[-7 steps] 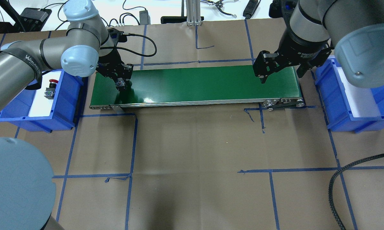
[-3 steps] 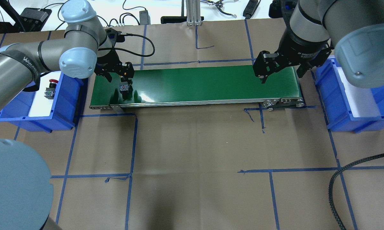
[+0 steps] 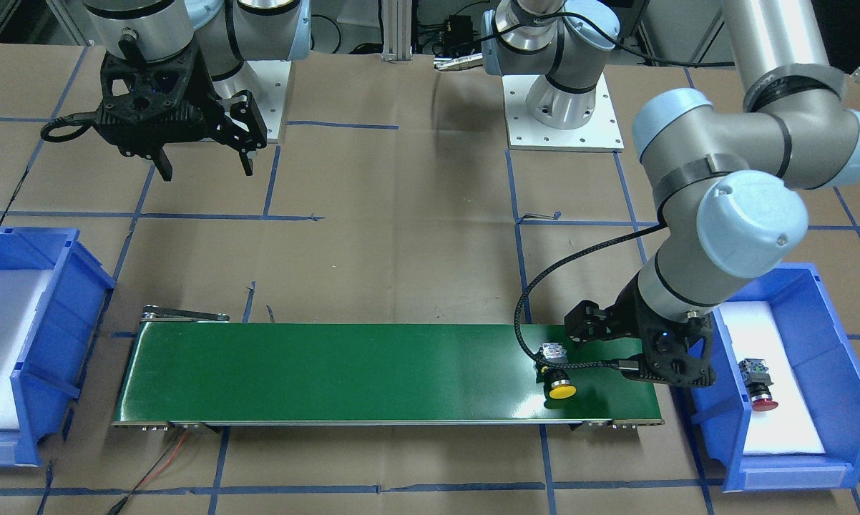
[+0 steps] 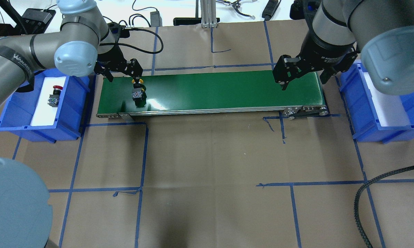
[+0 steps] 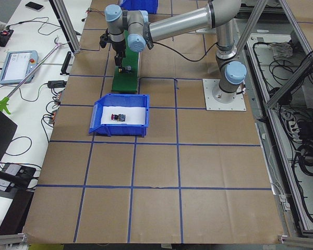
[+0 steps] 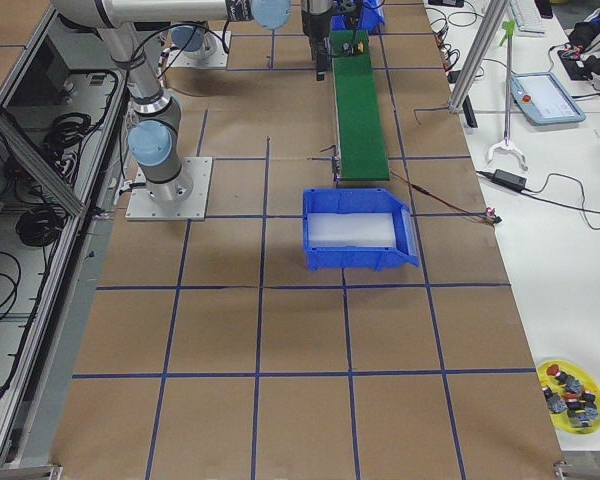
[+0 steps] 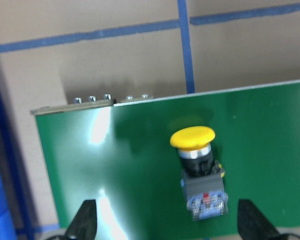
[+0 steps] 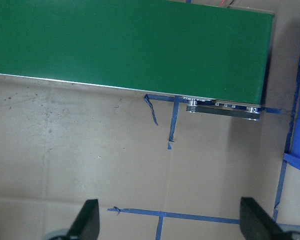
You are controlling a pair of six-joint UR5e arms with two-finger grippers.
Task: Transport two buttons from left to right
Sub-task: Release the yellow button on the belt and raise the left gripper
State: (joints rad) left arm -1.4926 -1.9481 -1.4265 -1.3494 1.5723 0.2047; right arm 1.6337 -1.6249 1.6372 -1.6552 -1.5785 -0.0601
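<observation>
The yellow button lies on its side on the left end of the green conveyor belt, cap pointing away from me. It also shows in the front view and the left wrist view. My left gripper is open and empty, raised just beyond the button; its fingers stand apart. The red button lies in the left blue bin. My right gripper is open and empty, hovering over the paper on the near side of the belt's right end.
The right blue bin with a white liner stands past the belt's right end and shows nothing in it. A black braided cable hangs above the paper at the near right. Blue tape lines cross the brown paper.
My left gripper let go of the yellow button, opened and lifted back toward the far left. The button now lies free on the belt, slightly further right. The right arm has not moved.
</observation>
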